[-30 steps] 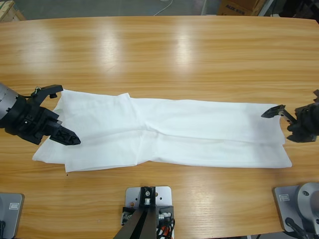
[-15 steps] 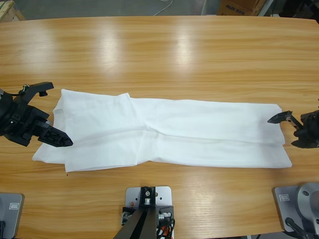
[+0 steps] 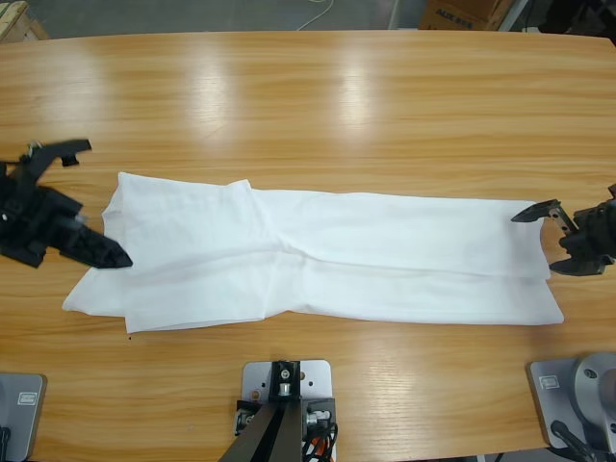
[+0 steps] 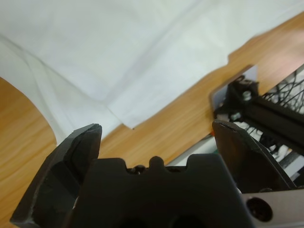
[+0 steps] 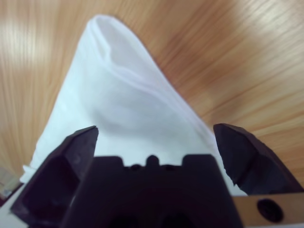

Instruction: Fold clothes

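Plain white cotton T-shirt (image 3: 318, 260) is laid flat as a long folded strip across the middle of the wooden counter (image 3: 318, 106), running side to side; the wider folded end is at the picture's left in the high view, the narrower end at its right. Left tool (image 3: 89, 202) is seen at the strip's wide end, jaws spread wide, nothing held; one jaw tip sits just over the cloth edge, the other is off the cloth. In the left wrist view the shirt's layered folds (image 4: 118, 61) are seen beyond the spread left tool (image 4: 156, 130). Right tool (image 3: 551, 238) is at the narrow end, jaws apart, empty, just beside the shirt's edge. In the right wrist view the strip (image 5: 123, 104) is framed between the parted jaws of the right tool (image 5: 154, 130).
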You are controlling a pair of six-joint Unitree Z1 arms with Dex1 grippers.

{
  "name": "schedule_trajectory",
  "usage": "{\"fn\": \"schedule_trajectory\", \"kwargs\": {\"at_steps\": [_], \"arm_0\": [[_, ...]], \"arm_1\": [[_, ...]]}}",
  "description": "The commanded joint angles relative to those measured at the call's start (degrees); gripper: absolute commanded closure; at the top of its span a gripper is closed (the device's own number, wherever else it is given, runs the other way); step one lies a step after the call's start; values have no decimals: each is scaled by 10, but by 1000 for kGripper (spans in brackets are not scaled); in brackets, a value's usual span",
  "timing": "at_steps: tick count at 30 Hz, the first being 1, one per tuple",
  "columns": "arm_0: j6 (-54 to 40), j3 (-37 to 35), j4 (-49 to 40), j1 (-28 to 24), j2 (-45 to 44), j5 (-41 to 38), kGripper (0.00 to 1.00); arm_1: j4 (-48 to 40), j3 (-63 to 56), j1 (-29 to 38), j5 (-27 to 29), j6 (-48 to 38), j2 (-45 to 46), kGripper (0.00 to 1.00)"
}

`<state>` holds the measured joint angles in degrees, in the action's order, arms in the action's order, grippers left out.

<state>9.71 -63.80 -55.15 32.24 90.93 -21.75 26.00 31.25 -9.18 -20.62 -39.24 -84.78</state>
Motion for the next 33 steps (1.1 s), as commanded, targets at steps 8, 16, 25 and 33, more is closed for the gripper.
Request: {"fn": "schedule_trajectory", "kwargs": {"at_steps": [8, 16, 25, 33], "arm_0": [[43, -15, -19, 23, -30, 36, 92], [32, -6, -17, 21, -20, 36, 85], [-298, -44, 52, 177, 59, 116, 0], [-444, -123, 60, 201, 201, 208, 0]], "arm_1": [[26, 0, 40, 3, 6, -22, 0], [29, 0, 74, 110, -15, 80, 4], [116, 28, 258, 195, 10, 268, 9], [150, 49, 268, 198, 23, 293, 13]]}}
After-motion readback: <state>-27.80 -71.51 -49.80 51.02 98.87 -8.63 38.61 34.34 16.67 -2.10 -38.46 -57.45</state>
